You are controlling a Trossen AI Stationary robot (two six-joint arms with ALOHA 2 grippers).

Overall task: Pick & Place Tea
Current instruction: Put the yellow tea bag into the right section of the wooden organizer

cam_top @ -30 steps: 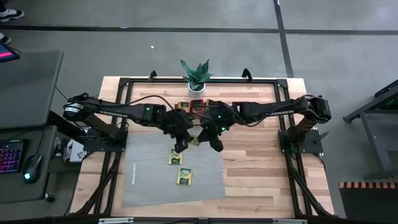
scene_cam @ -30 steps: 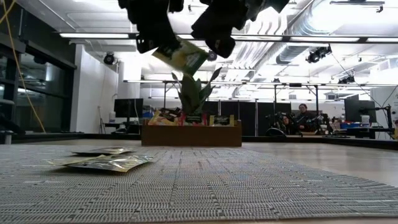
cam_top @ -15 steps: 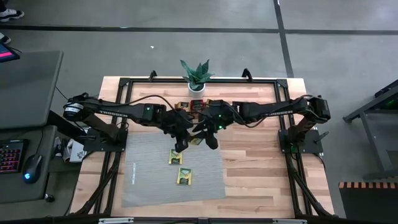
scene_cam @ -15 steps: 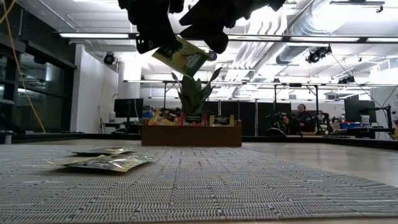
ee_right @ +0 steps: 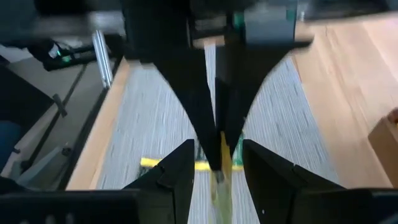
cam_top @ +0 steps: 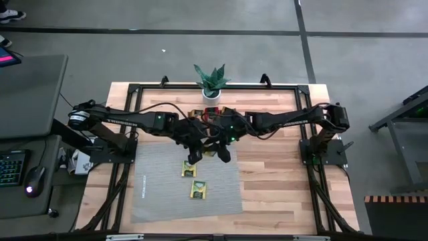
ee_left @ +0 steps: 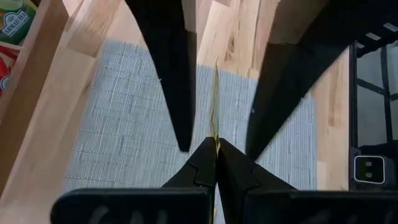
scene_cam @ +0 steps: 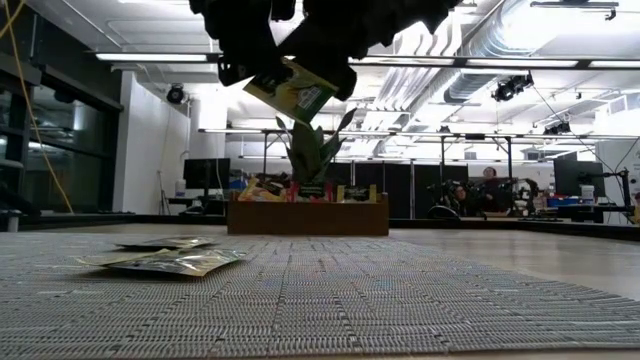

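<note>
A yellow-green tea sachet [scene_cam: 293, 92] hangs high over the grey mat [cam_top: 160, 194], with my left gripper [ee_left: 215, 146] shut on it. My right gripper [ee_right: 217, 165] is open. Its two fingers [ee_left: 169, 81] stand on either side of the sachet's free part, apart from it. In the high view both grippers meet over the mat's far edge, a little right of its middle, left gripper [cam_top: 194, 156] and right gripper [cam_top: 221, 152]. Two more tea sachets lie flat on the mat, one [cam_top: 188, 169] nearer the grippers and one [cam_top: 198, 190] toward the near edge. My left gripper pinches the sachet between its two fingertips, by one edge [ee_left: 215, 132]. The sachet shows edge-on in the left wrist view and runs on past the fingers. It is lifted clear of the mat and hangs tilted below the fingers [scene_cam: 245, 60].
A brown wooden tray [cam_top: 231, 111] holding more sachets stands at the far middle of the table, just behind the grippers. A potted plant [cam_top: 211, 80] stands at the far edge. A black frame [cam_top: 134, 87] runs round the table. Bare wood lies right of the mat.
My right gripper has moved a little toward the table's left, up to the sachet held by my left gripper, and has opened. Its fingers now stand on both sides of the sachet. The sachet has stayed in place.
</note>
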